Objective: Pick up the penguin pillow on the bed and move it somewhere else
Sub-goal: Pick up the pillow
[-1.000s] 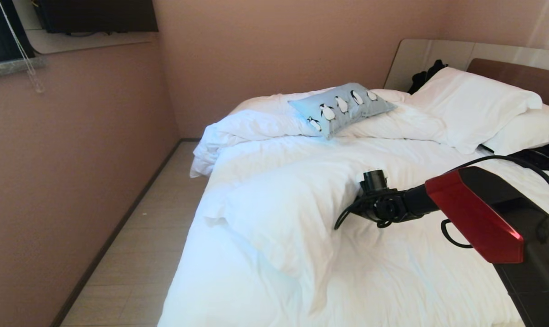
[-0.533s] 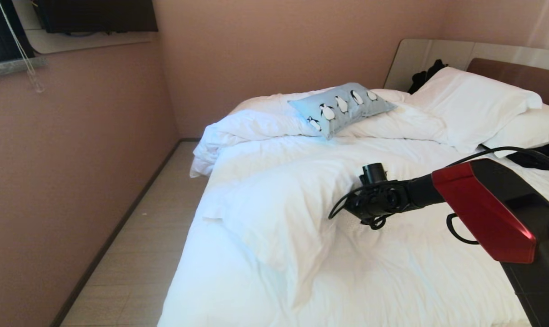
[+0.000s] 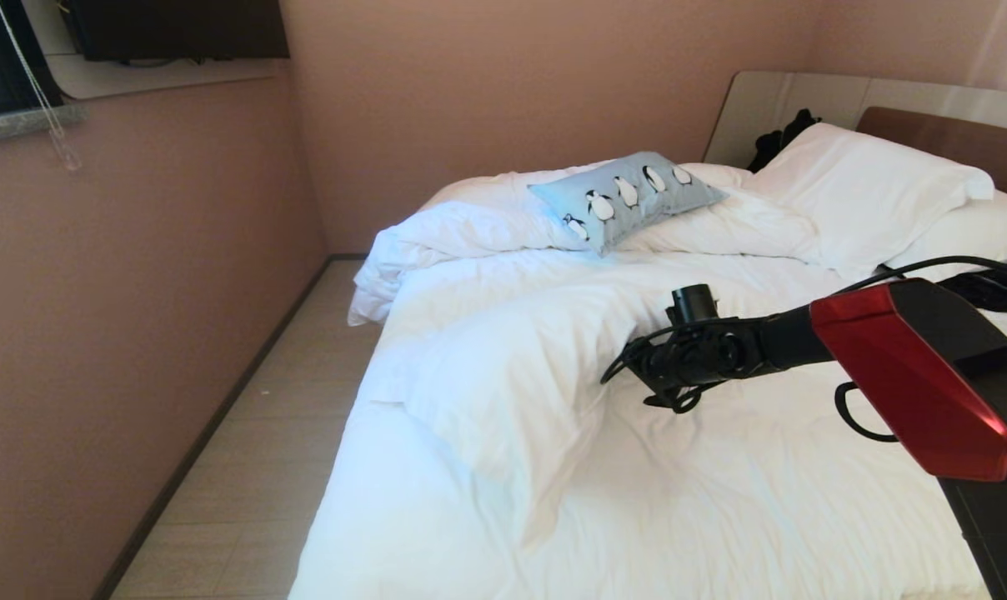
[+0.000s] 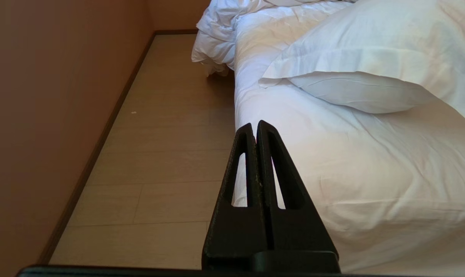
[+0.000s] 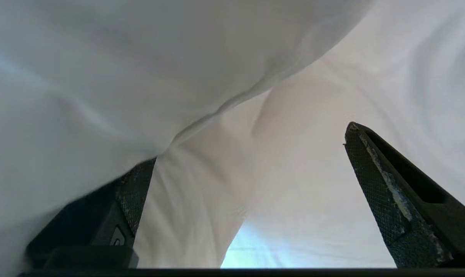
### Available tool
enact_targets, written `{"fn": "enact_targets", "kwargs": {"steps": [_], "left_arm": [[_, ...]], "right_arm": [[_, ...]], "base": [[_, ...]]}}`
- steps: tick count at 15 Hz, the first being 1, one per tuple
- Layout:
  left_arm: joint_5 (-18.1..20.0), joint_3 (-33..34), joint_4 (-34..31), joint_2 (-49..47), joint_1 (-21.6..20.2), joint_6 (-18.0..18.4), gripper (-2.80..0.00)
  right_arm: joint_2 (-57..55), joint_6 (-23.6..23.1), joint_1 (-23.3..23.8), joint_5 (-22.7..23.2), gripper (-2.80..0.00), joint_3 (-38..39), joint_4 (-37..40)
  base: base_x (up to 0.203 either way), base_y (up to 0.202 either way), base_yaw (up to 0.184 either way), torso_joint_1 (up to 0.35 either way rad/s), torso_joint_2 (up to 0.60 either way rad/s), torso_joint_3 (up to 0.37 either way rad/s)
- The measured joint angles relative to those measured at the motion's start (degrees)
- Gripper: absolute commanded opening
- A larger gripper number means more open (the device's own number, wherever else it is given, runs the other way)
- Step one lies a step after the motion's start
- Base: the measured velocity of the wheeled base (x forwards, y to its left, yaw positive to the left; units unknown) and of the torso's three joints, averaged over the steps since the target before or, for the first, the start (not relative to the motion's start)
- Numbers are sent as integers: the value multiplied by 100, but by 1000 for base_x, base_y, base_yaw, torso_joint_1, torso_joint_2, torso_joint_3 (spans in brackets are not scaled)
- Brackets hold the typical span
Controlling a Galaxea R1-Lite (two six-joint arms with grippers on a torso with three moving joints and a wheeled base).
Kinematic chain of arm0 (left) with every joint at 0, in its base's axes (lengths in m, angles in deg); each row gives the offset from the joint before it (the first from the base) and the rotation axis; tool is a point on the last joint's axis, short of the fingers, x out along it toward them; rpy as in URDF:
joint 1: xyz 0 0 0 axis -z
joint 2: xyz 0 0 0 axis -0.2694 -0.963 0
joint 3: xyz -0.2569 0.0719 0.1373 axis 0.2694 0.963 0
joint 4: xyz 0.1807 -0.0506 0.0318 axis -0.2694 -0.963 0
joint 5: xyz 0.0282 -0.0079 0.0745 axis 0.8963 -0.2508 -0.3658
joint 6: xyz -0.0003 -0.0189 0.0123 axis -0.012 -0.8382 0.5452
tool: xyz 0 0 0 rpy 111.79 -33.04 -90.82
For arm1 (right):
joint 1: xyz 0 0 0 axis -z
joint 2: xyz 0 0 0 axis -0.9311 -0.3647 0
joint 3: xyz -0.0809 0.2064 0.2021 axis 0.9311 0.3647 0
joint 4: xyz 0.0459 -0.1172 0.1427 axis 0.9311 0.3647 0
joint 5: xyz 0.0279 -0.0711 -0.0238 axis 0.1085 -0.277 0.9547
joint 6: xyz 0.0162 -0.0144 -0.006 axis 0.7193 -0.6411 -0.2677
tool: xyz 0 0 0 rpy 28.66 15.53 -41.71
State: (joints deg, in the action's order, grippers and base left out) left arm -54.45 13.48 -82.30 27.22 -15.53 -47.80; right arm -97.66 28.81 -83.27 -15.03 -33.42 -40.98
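Rumpled white bed (image 3: 720, 500) in a pink-walled room; penguin pillow (image 3: 627, 198) lies near the headboard (image 3: 945, 133). Right gripper (image 5: 251, 169), fingers wide, hovers close over the duvet (image 3: 512, 392); left gripper (image 4: 257, 129), fingers together, beside the bed

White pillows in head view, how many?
3: two at the bed's head on the right, one partly under the other, and a third in the middle of the bed by the right gripper. More may hide beneath the duvet.

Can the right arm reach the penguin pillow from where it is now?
Probably yes: the right gripper, jaws open, hangs over the duvet, though a bulky white pillow lies before the penguin pillow farther up.
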Motion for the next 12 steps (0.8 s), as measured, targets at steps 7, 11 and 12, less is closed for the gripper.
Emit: {"fn": "enact_targets", "kwargs": {"steps": [7,11,12], "left_arm": [[-4,0,0,0,0,-1,-280],[0,0,0,0,0,-2,-280],[-2,0,0,0,0,0,-280]], "right_arm": [[117,137,0,203,0,-30,-304],[212,225,0,222,0,-23,-345],[229,230,0,222,0,-23,-342]], "base": [[0,0,0,0,0,0],[0,0,0,0,0,0],[0,0,0,0,0,0]]}}
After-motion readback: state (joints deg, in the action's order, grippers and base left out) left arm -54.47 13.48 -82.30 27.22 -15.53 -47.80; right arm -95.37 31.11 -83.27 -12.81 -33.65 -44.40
